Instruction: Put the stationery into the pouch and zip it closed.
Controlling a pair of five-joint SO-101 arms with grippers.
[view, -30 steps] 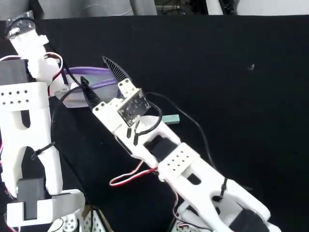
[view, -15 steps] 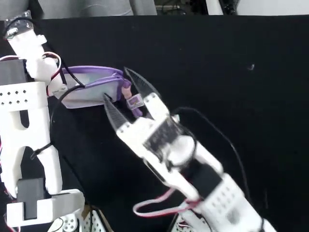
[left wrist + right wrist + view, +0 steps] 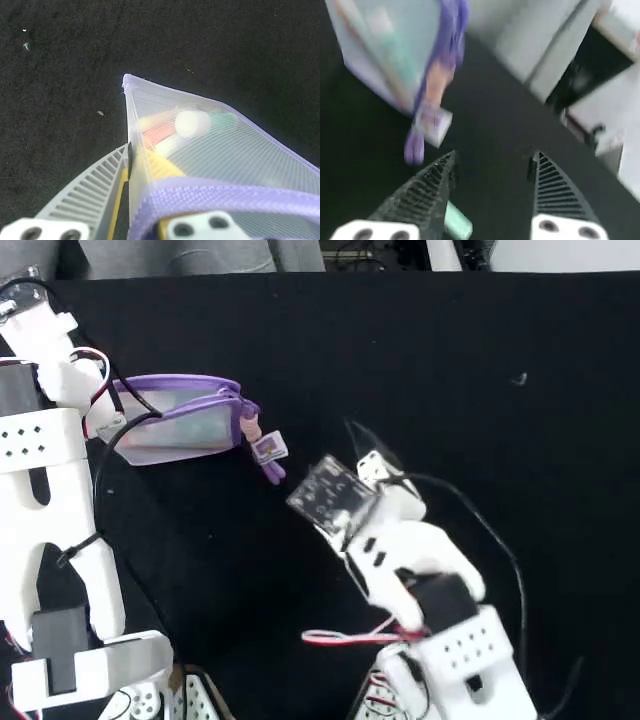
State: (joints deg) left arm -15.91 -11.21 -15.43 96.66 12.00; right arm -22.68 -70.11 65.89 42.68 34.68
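Across the black table, look first at the right arm: a second ago stretched over the 3 o'clock end of the pouch, half a second ago just off that end, now folded back to the pouch's 4 o'clock and well apart from it. Read this as a release and retreat after work at the zip.

At the right gripper, find both black fingers spread wide with nothing between them.

Over at 9 o'clock, see the left arm nearly where it was, with the left gripper clamped on the pouch's 9 o'clock end and steadying it near the table's 10 o'clock.

Inside the clear wall, make out stationery: a white round end with red and green pieces.

At the pouch's 3 o'clock tip, note the zip pull hanging free in the air. Not yet drawn across, the pouch's two purple edges still apart.

Beside the right gripper, spot a mint-green piece on the table outside the pouch. Not finished: load it if counted as stationery, then zip.
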